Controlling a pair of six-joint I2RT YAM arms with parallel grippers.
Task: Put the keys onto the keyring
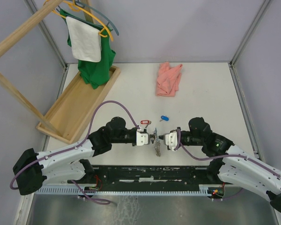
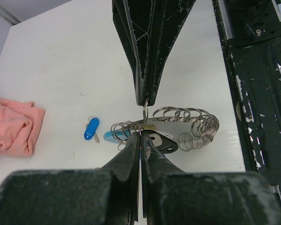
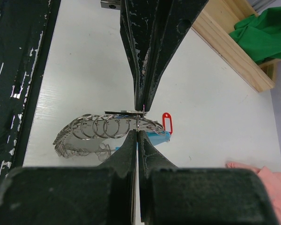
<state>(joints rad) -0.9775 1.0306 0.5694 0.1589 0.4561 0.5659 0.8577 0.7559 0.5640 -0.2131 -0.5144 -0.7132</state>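
We count two grippers (left gripper, right gripper), one keyring, two loose keys (red key, blue key), one cloth, one shirt, one towel.

the large loop of silvery split rings is bare metal, bright and glossy with sharp highlights. its light-blue oblong tag looks like smooth plastic, as do the tags of the blue-tagged small key and the red-tagged small key. the white table is matt and faintly streaked. the black fingers of the left gripper and right gripper are matt and scuffed, their paint chipped to pale flecks. the pink rag is soft crumpled cloth, the green garment thin cloth, the long shallow tray pale unpainted wood.
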